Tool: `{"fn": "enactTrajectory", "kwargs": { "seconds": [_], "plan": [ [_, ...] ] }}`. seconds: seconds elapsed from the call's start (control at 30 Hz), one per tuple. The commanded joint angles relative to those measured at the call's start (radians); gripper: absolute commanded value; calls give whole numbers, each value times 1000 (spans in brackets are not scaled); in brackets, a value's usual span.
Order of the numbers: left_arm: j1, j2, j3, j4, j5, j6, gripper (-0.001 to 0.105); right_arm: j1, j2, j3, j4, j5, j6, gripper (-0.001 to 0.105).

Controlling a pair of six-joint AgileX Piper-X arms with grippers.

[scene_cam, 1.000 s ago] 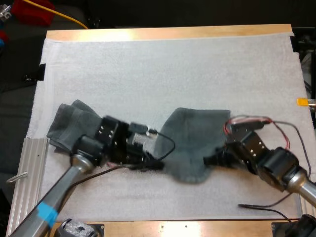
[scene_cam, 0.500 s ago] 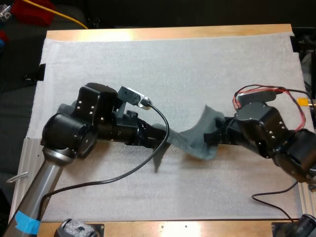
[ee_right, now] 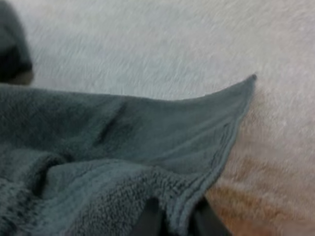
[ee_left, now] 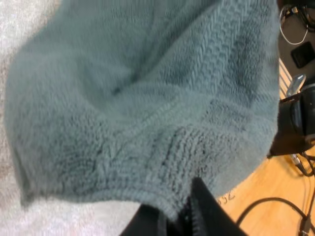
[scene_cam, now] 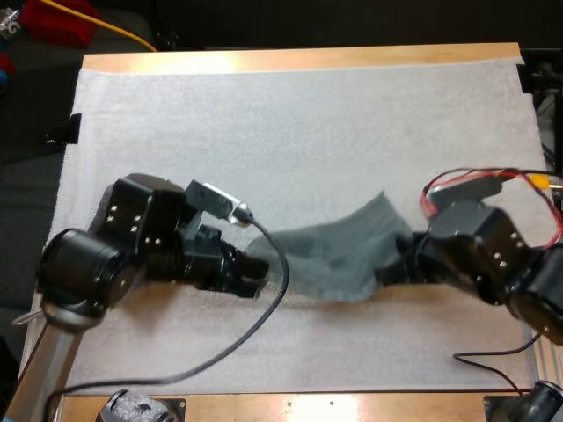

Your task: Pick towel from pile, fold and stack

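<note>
A dark grey-green towel (scene_cam: 339, 255) hangs stretched between my two grippers over the middle of the white mat. My left gripper (scene_cam: 257, 268) is shut on its left edge; in the left wrist view the fingers (ee_left: 199, 214) pinch the towel's hem (ee_left: 162, 162). On the other end my right gripper (scene_cam: 391, 268) is shut, and the right wrist view has the fingers (ee_right: 204, 219) clamped on the towel (ee_right: 123, 147) beside a free corner (ee_right: 251, 78). The right arm's gripper (ee_left: 295, 123) is hidden behind the towel in the left wrist view.
The white mat (scene_cam: 299, 132) covers the wooden table (scene_cam: 299, 60). A metal rail (scene_cam: 40, 299) lies along the mat's left edge. A black cable (scene_cam: 264, 308) trails from the left arm across the front of the mat.
Both grippers lifted the towel off the mat, then moved slightly apart. The towel went from bunched to stretched out between them. The left arm now covers the spot where another towel lay.
</note>
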Motion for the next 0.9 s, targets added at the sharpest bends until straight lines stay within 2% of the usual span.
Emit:
{"fn": "enactTrajectory", "kwargs": {
  "seconds": [0.0, 0.17, 0.33, 0.5, 0.57, 0.87],
  "plan": [
    [-6, -12, -8, 26, -10, 12, 0, 28, -11, -12, 33, 34, 1, 1],
    [-12, -38, -8, 73, -9, 26, 0, 133, -11, -12, 102, 111, 45, 1],
    [-82, -49, -8, 98, -31, 16, 0, 219, -11, -12, 176, 166, 116, 1],
    [-215, -49, 17, 140, -171, -48, 0, 307, -13, -12, 277, 186, 201, 1],
    [-246, -49, 23, 145, -199, -67, 0, 341, -16, -12, 302, 189, 228, 1],
    [-265, -49, 23, 154, -207, -101, 0, 478, -16, -9, 346, 194, 381, 1]
  ]
}}
